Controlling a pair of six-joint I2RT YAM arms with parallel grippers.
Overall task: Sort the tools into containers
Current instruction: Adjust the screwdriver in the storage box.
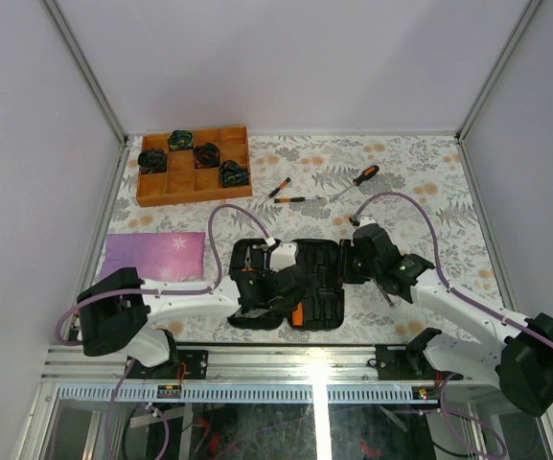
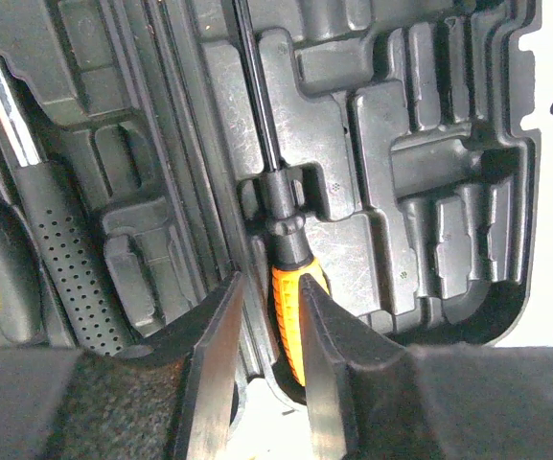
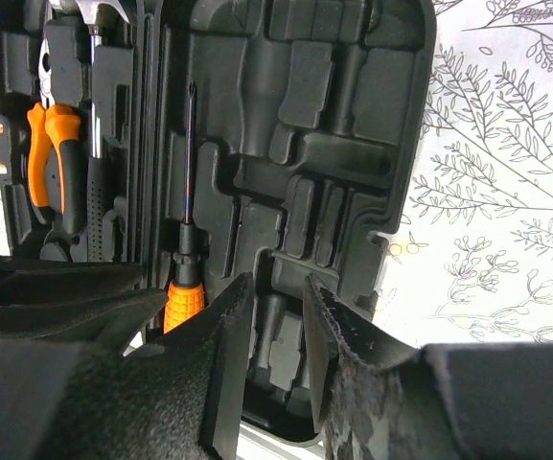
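Lying open near the table's (image 1: 429,192) front edge, the case (image 1: 322,266) is reached over by both arms. The left gripper (image 2: 270,283) is held just over the orange handle of a screwdriver (image 2: 290,307), which is bedded in a slot beside the hinge. It is not clamped. The right gripper (image 3: 278,280) is held over the right half, jaws slightly parted, nothing between them. A hammer (image 3: 94,192) and pliers (image 3: 46,144) are seated in the left half. Loose screwdrivers (image 1: 362,177) are seen on the table beyond the case.
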